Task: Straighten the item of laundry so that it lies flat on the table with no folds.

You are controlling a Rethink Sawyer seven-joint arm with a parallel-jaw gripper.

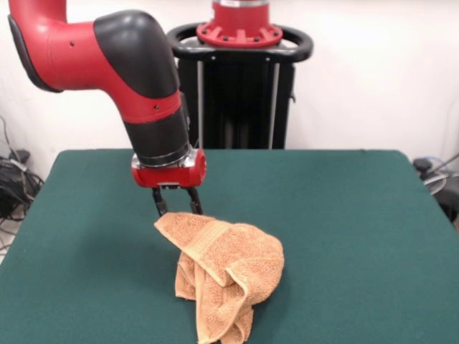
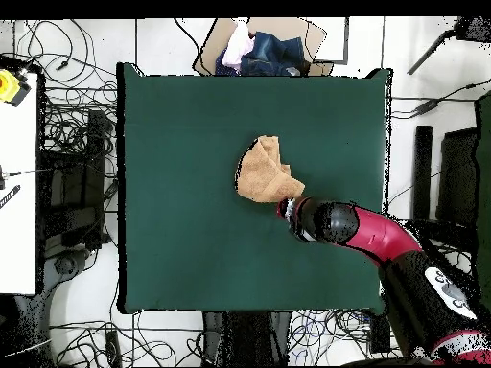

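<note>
The towel (image 1: pixel 219 276) lies bunched low and centre in the front view, on the green bench (image 1: pixel 344 215) — its long axis runs down-right from its raised upper-left corner. The tool (image 1: pixel 176 206) is at that corner, fingers spread open — the slack lies lower right.

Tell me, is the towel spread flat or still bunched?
Bunched. The orange towel sits in a folded heap on the green table, one corner raised at the gripper.

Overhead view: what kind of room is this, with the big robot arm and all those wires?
Probably a robot lab. A red and black arm on a pedestal works at a green table, its gripper on a crumpled towel, with tangled cables across the floor.
</note>
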